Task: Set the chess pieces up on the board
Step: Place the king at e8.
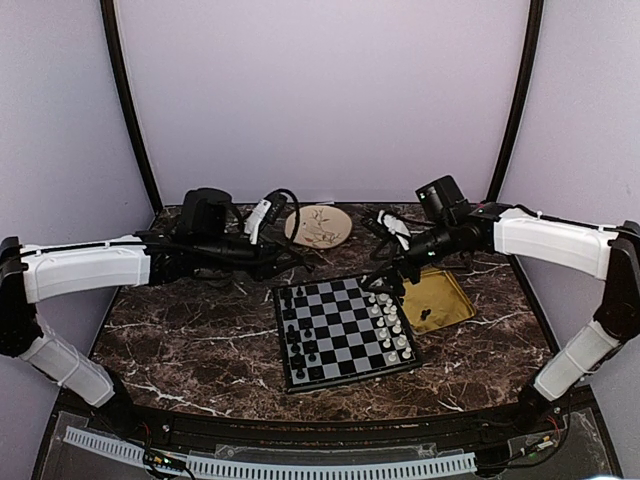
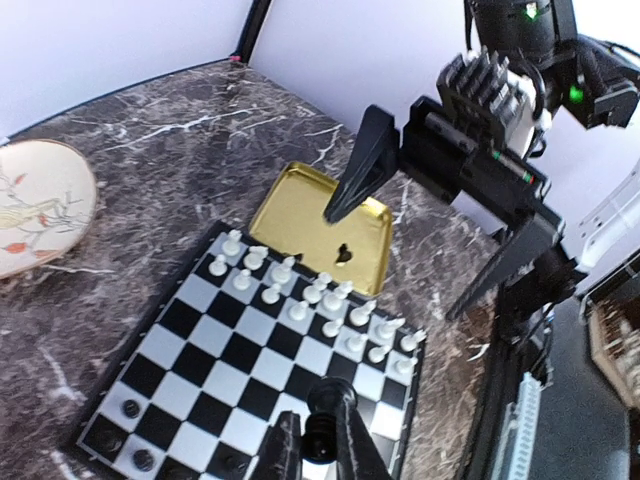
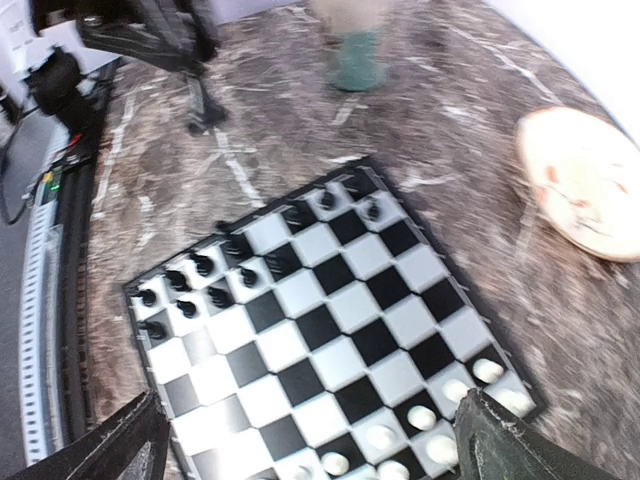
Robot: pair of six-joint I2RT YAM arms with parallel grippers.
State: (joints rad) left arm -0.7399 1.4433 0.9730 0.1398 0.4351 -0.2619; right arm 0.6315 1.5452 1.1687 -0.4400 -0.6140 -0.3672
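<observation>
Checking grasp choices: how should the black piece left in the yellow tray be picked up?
Grip the black piece across its narrow body from straight above: the raised rim of the yellow tray likely blocks a sideways approach, and nothing crowds it. Whether it stands or lies is too small to tell.

One board (image 1: 340, 325), one yellow tray (image 1: 452, 293), one plate (image 1: 318, 226), sixteen white pieces (image 2: 297, 310), roughly a dozen black chess pieces (image 3: 187, 308).
</observation>
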